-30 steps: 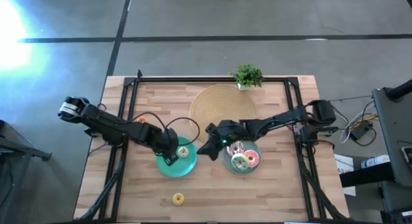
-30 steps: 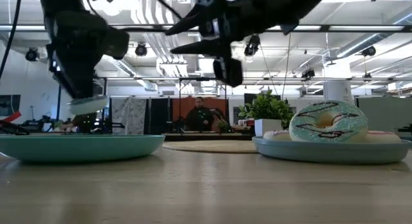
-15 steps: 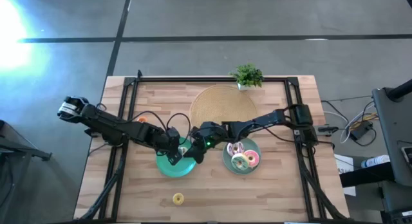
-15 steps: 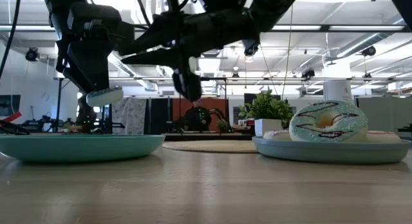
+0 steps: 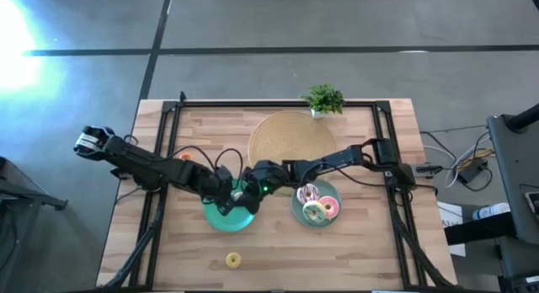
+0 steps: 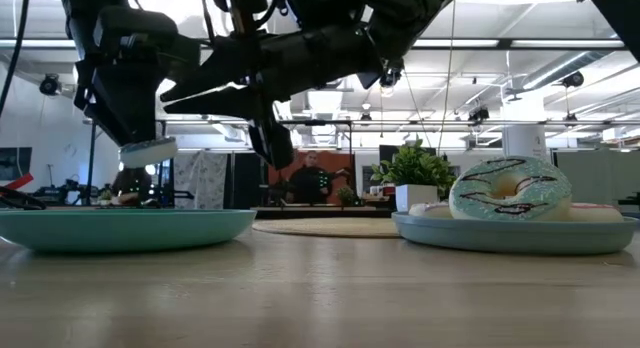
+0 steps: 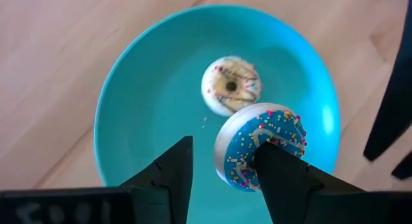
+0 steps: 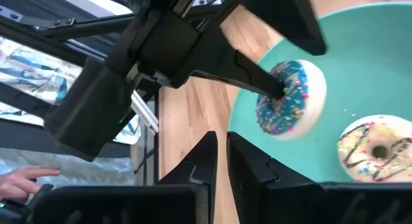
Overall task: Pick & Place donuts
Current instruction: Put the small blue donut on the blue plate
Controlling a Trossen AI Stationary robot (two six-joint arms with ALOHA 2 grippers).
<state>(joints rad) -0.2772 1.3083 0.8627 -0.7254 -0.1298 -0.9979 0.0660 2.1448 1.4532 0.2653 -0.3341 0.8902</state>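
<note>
Wooden table (image 5: 354, 251) carries two plates. Over the teal plate (image 5: 221, 219), at nine o'clock of centre, the left gripper (image 7: 222, 169) hangs a blue donut (image 7: 261, 147) on one finger, above a cream donut (image 7: 232, 85). The right gripper (image 8: 222, 153), fingers nearly together and empty, hovers at that plate's three o'clock. Three donuts fill the grey plate (image 5: 296, 210); a yellow donut (image 5: 232, 260) lies at six o'clock.
</note>
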